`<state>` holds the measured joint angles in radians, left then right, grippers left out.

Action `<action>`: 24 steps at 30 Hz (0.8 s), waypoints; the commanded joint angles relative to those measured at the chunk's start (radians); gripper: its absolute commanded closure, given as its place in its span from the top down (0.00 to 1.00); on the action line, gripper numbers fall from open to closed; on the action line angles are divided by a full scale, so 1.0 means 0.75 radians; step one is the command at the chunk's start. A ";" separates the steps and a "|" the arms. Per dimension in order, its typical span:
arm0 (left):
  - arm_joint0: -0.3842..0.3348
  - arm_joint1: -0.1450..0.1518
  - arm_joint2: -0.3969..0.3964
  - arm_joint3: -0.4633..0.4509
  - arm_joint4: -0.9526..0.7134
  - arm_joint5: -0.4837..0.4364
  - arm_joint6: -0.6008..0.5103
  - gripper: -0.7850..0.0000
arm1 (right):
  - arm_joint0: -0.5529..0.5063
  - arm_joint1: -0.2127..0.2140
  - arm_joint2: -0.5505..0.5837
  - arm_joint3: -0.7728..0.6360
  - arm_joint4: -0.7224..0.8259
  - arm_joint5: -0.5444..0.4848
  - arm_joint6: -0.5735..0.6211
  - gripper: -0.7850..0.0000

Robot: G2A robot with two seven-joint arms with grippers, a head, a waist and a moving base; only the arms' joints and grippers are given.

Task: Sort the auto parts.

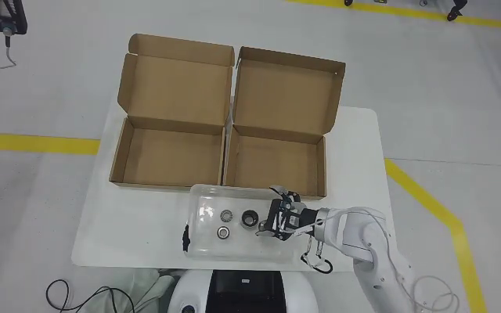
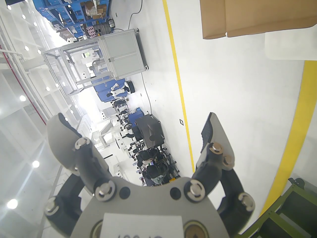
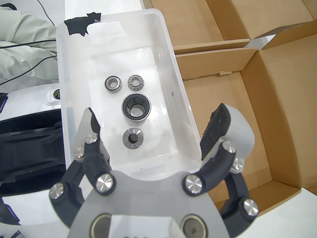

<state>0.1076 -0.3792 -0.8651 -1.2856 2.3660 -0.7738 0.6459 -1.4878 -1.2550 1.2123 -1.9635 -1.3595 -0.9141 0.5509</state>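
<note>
Four parts (image 3: 135,106) in clear bin (image 3: 171,50), boxes (image 1: 168,156) beyond

Tabletop (image 1: 356,149): left box (image 1: 168,156) and right box (image 1: 274,164) stand side by side across the middle, the left one toward the left edge, both with lids lying open past the far edge. Bin (image 1: 205,196) lies along the near edge, just in front of both boxes and mostly before the right one. In the bin, from its left end rightward: rear bearing (image 3: 135,82) with front bearing (image 3: 113,84) just before it, then large ring (image 3: 136,107), then bushing (image 3: 133,138), none touching.
</note>
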 commanded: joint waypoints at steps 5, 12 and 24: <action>0.000 0.000 0.000 0.000 0.000 0.000 0.000 1.00 | 0.000 0.000 0.000 0.000 0.000 0.000 0.000 1.00; 0.000 0.000 0.000 0.000 0.000 0.000 0.000 1.00 | 0.000 0.000 0.000 0.000 0.000 0.000 0.000 1.00; 0.000 0.000 0.000 0.000 0.000 0.000 0.000 1.00 | -0.025 0.012 -0.002 -0.011 -0.026 0.010 -0.044 1.00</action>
<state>0.1076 -0.3792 -0.8651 -1.2856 2.3660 -0.7738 0.6459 -1.5052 -1.2479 1.2112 -1.9770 -1.3780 -0.8984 0.5209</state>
